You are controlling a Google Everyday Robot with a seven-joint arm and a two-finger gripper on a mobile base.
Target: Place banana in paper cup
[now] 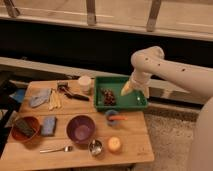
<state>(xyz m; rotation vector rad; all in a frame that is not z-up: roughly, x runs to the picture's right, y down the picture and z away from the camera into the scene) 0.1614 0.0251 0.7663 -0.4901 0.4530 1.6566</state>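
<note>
Hovering over green tray (131, 101), hand (127, 90) apparently spread.

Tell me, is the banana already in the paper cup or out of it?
Out. The banana lies on the table, left of the paper cup; the gripper hovers above the green tray.

Table (136, 134): light brown wood, visible grain.
Tray (134, 101): solid green; contents (107, 96) dark reddish-brown.
Pincer (127, 90): pale cream, positioned over the right part of the tray; arm (170, 70) off-white.
Paper cup (85, 83): plain cream-white.
Banana (54, 99): pale yellow.
Large bowl (81, 128): purple.
Left bowl (25, 128): orange-brown, dark contents.
Sponge (49, 125): blue.
Cloth (39, 97): grey-blue.
Small cup (112, 117): blue, with orange stick (119, 118).
Round fruit (114, 144): orange.
Metal cup (95, 146) and spoon (56, 149): silver.
</note>
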